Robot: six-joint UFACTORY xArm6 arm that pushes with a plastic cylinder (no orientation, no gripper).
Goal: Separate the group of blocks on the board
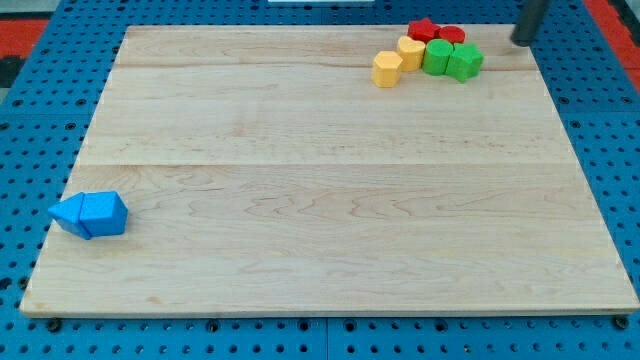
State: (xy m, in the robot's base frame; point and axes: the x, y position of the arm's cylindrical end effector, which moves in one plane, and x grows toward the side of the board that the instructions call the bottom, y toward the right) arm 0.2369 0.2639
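A tight group of blocks sits near the view's top right of the wooden board (300, 190). It holds a red star-shaped block (423, 29), a red block (451, 35), a yellow block (411, 52), a yellow hexagonal block (388, 69), a green round block (436, 57) and a green block (464, 62). They touch one another. My tip (520, 41) is to the right of the group, apart from the green block. Two blue blocks lie at the board's left edge, a triangular one (68, 213) touching a larger one (104, 213).
The board lies on a blue perforated table (40, 120). Red surfaces show at the view's top left corner (30, 25) and top right corner (615, 20).
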